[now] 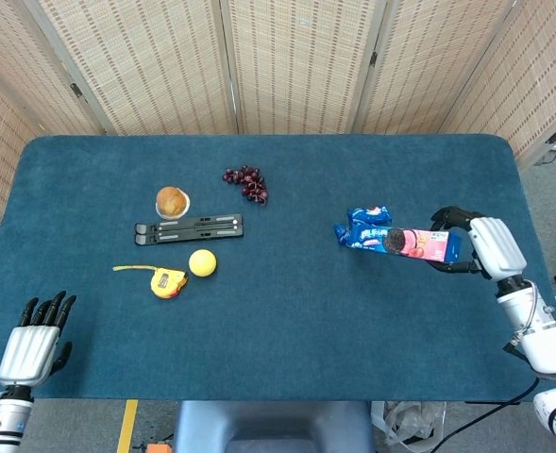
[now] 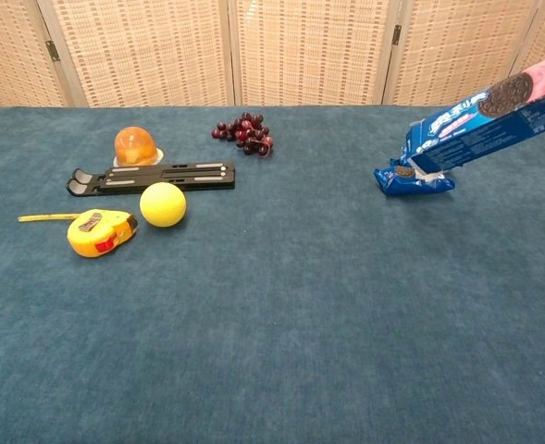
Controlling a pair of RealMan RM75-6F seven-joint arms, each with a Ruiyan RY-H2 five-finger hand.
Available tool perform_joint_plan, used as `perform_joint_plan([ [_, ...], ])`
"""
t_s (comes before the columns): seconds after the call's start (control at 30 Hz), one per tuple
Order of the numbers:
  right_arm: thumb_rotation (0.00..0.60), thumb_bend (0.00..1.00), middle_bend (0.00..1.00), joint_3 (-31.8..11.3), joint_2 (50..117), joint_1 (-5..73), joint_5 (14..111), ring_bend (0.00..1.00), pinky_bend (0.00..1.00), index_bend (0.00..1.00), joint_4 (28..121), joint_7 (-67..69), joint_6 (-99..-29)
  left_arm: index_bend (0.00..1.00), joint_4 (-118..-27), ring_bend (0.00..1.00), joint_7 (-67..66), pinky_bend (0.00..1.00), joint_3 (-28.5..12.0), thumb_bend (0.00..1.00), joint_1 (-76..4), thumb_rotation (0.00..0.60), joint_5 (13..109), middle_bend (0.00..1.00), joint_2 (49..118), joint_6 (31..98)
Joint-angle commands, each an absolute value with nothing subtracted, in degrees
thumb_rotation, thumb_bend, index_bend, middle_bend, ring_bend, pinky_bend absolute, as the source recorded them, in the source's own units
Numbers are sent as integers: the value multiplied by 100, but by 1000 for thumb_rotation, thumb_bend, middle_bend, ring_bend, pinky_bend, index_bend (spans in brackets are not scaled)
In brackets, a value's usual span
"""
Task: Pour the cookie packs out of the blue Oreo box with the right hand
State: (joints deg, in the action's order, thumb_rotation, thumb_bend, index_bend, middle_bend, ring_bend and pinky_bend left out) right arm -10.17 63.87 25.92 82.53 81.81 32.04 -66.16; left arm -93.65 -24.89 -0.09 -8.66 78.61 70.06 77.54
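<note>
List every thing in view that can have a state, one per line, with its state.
Oreo box: held by the right hand, tilted, open end down at the packs.
Cookie packs: out of the box, lying on the table.
Right hand: grips the box's far end.
Left hand: holds nothing, fingers apart.
Tape measure: a short length of tape pulled out.
Black stand: lying flat.

left hand point(image 1: 32, 346): silvery-white ribbed back, black fingers
right hand point(image 1: 490, 245): same white shell, black fingers
right forearm point(image 1: 538, 332): white casing, thin cable
</note>
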Motion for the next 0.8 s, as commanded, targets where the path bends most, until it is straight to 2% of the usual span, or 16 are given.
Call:
perform_joint_plan([
  [0.03,600,218,339,-723,7644,2423,8768,372,343,523,6491,4625,-7124,31,-9360,153,-2469,92,-15,463,-871,600,7856,77,6997,7749],
  [0.1,600,218,302,-607,7837,2444,8805,338,338,483,6065,4908,-6996,32,-9355,153,-2457,92,-14,463,-877,600,7848,77,6989,7730],
  [0.17,600,218,154,-403,7864,2504,8963,225,270,310,5754,5136,-6796,33,-9360,153,-2449,92,-7,463,-877,600,7855,77,6983,7728],
  [0.2,600,218,68,-349,7857,2520,9013,142,210,172,5652,5169,-6762,33,-9364,153,-2446,92,-3,463,-875,600,7865,77,6981,7734],
  [0.23,600,218,13,-299,7828,2530,9056,67,152,65,5566,5143,-6743,33,-9366,153,-2444,91,0,463,-872,600,7878,77,6980,7745],
  [0.27,600,218,0,-283,7803,2531,9063,28,112,14,5550,5104,-6735,33,-9366,153,-2445,92,1,463,-872,600,7880,77,6981,7748],
  [0.37,600,217,0,-254,7555,2516,9035,0,18,0,5721,4811,-6701,33,-9358,153,-2473,92,0,463,-878,600,7857,77,6993,7730],
  [0.57,600,217,0,-276,6605,2234,8507,0,0,0,6886,3056,-6549,33,-9368,153,-2504,92,7,463,-885,600,7852,77,7007,7719],
  [0.7,600,218,0,-306,6130,1694,7885,0,0,0,8061,993,-7077,33,-9378,153,-2471,91,4,463,-892,600,7871,77,6993,7722],
  [0.8,600,218,0,-276,6051,1231,7601,0,0,0,8840,-365,-7832,33,-9378,153,-2393,92,10,463,-889,600,7943,77,6973,7759],
])
